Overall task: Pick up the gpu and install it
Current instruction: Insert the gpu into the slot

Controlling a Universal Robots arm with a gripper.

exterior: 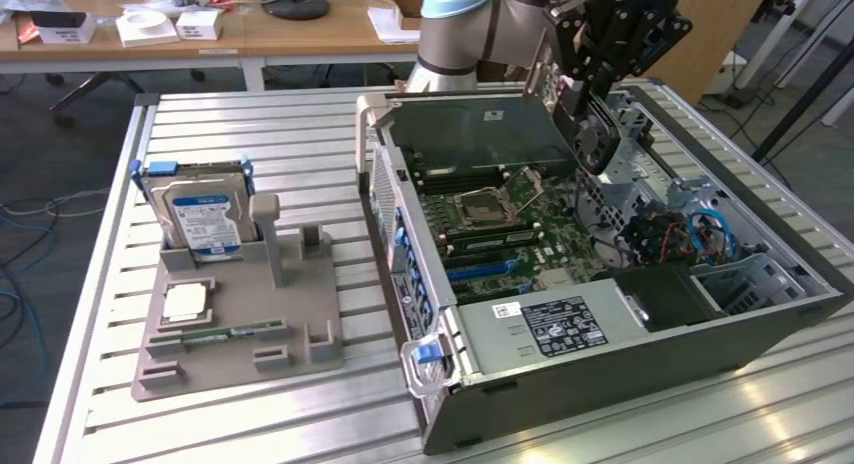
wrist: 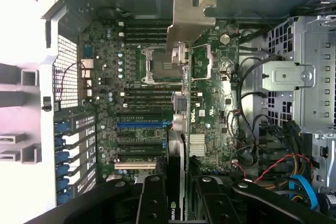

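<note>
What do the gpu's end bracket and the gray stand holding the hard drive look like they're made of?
The gpu bracket: likely bare sheet metal, silvery, thin, bent, with a dull sheen. The gray stand: probably matte plastic, perhaps printed; even colour, no glare, blocky slots.

Matt dark grey metal computer case [exterior: 641, 374], ribbed pale metal table [exterior: 267, 424] beneath it, matt grey plastic holder [exterior: 240, 329] beside it, over it the gpu [exterior: 597, 134] with dull silvery metal bracket [wrist: 189, 22].
</note>
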